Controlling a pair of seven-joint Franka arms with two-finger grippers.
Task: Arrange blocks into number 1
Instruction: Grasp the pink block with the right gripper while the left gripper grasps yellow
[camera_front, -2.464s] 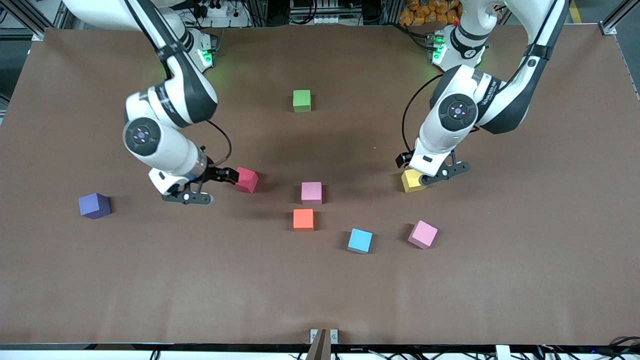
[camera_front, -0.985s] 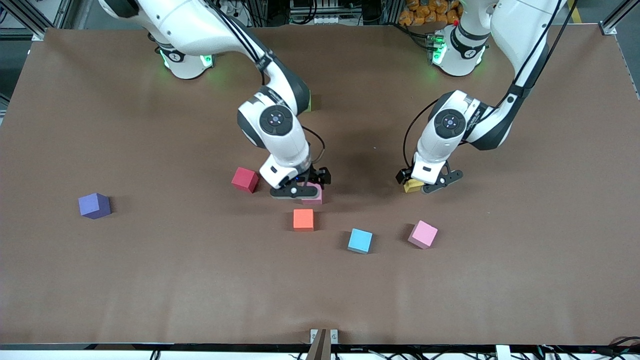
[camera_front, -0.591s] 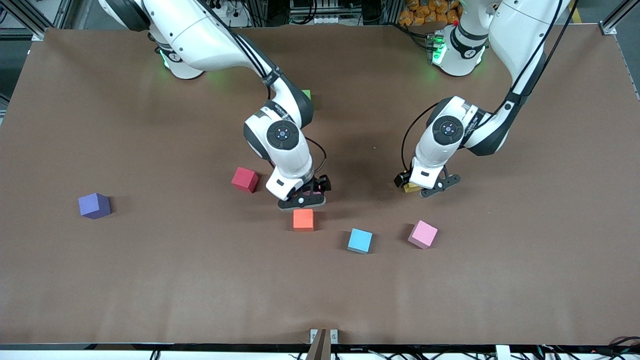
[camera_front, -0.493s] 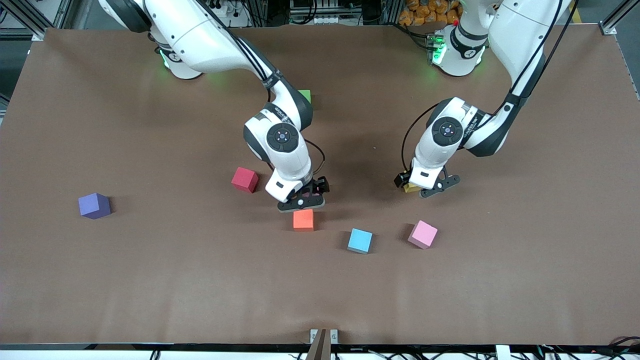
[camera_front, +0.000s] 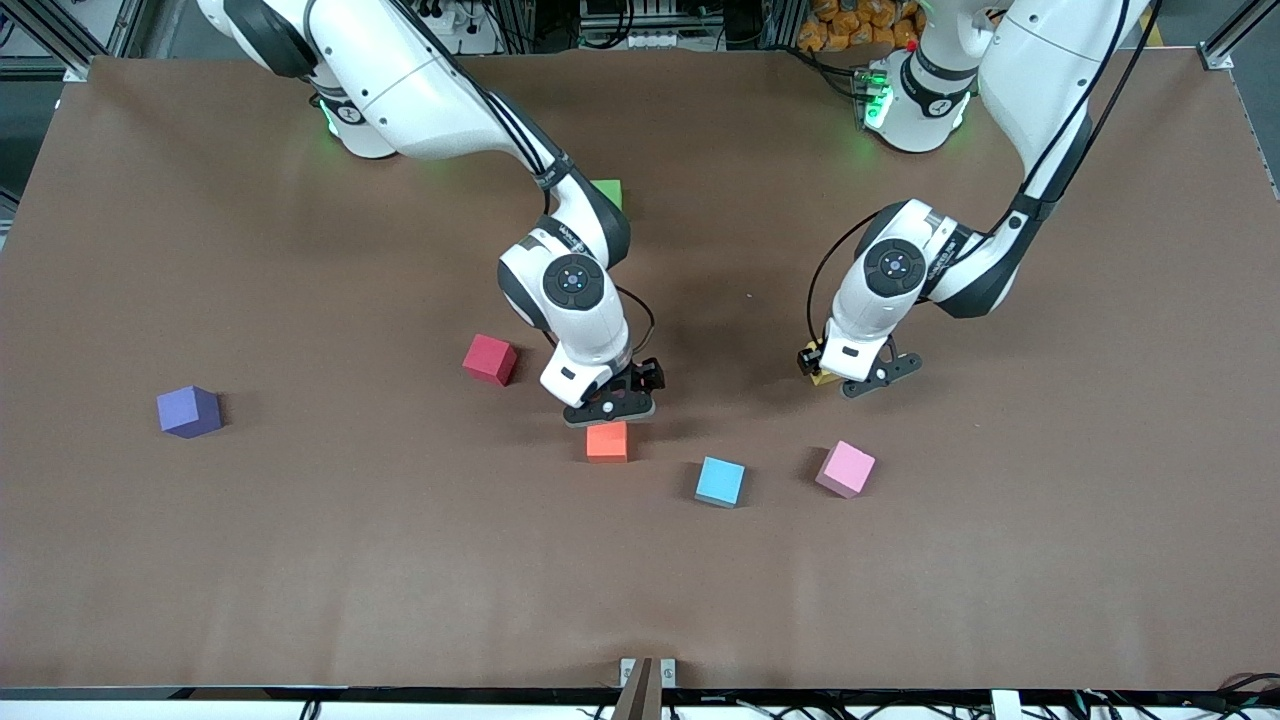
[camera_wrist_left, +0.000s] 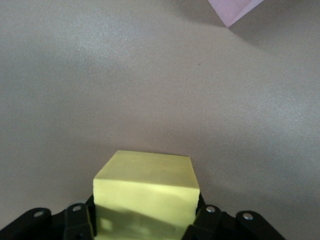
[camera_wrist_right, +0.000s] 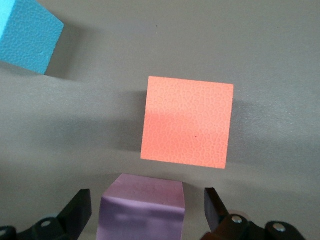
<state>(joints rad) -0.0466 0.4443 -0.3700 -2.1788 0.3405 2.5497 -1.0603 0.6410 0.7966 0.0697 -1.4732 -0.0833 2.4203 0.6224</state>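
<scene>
My left gripper (camera_front: 838, 378) is low on the table toward the left arm's end, shut on the yellow block (camera_wrist_left: 147, 185), its jaws pressed against two sides. My right gripper (camera_front: 612, 400) is down at mid-table, open, with a pink block (camera_wrist_right: 142, 207) between its fingers (camera_wrist_right: 77, 212) and a gap on each side. That pink block is hidden under the hand in the front view. A second pink block (camera_front: 846, 468) lies nearer the front camera than the yellow one. The red block (camera_front: 490, 358) lies beside the right gripper, toward the right arm's end. The green block (camera_front: 607, 190) is partly hidden by the right arm.
An orange block (camera_front: 607, 440) sits just nearer the front camera than the right gripper, close to the pink block it straddles. A blue block (camera_front: 720, 481) lies between the orange block and the second pink one. A purple block (camera_front: 188, 411) rests toward the right arm's end.
The right gripper left the red block, crossed to the middle pink block and came down around it. The left gripper sank lower and closed on the yellow block.
</scene>
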